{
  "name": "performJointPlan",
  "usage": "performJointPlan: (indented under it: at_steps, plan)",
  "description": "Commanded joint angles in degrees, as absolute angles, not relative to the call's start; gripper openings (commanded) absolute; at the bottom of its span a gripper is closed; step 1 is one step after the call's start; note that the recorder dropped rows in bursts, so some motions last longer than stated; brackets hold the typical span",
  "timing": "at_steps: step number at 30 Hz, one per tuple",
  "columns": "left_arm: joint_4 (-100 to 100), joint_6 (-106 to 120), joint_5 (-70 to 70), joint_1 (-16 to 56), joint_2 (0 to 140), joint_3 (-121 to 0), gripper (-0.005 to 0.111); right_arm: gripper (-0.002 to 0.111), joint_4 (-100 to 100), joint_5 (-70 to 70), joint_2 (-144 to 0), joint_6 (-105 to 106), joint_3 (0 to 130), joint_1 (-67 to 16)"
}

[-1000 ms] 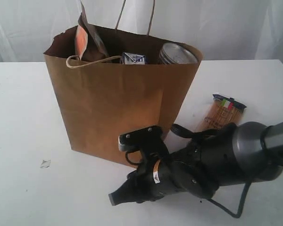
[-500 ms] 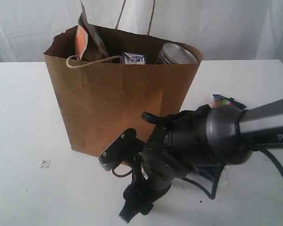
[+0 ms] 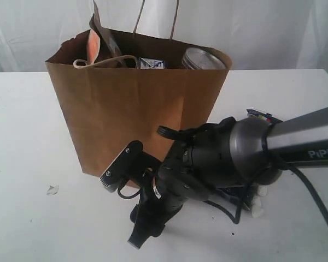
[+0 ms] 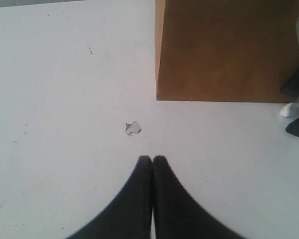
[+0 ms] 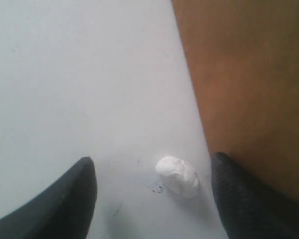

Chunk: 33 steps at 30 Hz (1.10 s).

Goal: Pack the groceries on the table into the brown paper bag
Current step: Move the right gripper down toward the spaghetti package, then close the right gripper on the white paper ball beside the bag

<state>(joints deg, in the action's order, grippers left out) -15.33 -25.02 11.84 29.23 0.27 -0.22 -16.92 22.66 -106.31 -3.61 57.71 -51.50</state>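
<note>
The brown paper bag (image 3: pixel 136 103) stands upright on the white table (image 3: pixel 22 136). Out of its top show the brown orange-labelled pouch (image 3: pixel 95 43), the blue-white carton (image 3: pixel 152 63) and a grey-lidded jar (image 3: pixel 203 59). Only the coloured end of the spaghetti packet (image 3: pixel 262 115) shows, behind a dark arm (image 3: pixel 218 164) that fills the foreground. My left gripper (image 4: pixel 152 159) is shut on nothing over bare table, short of the bag (image 4: pixel 224 50). My right gripper (image 5: pixel 153 157) is open beside the bag wall (image 5: pixel 249 74), its fingers either side of a white lump (image 5: pixel 177 177). The other groceries are out of view, but for a dark blue packet partly hidden under the arm, right of the bag.
A small paper scrap (image 3: pixel 52 189) lies on the table left of the bag, just ahead of the left gripper, where it shows as the scrap (image 4: pixel 132 128). The white lump (image 3: pixel 255 207) sits near the bag's right corner, under the arm.
The dark arm has swung left and round across the foreground, covering most of the spaghetti packet. The bag has shifted slightly left and its front handle has dropped inward.
</note>
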Motion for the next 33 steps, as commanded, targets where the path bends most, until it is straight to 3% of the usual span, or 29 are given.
performJointPlan:
  at_steps: [1,24,33]
  plan:
    - [-15.5,-25.6,12.1,29.4,0.0,0.0,0.001,0.062,-17.5,20.9,-106.5,-2.8,58.3,-51.5]
    - [-15.5,-25.6,12.1,29.4,0.0,0.0,0.001,0.061,-14.4,29.3,-110.2,-2.8,58.2,-51.3]
    - [-15.5,-25.6,12.1,29.4,0.0,0.0,0.001,0.061,-10.0,27.8,-110.0,-7.7,58.2,-47.5]
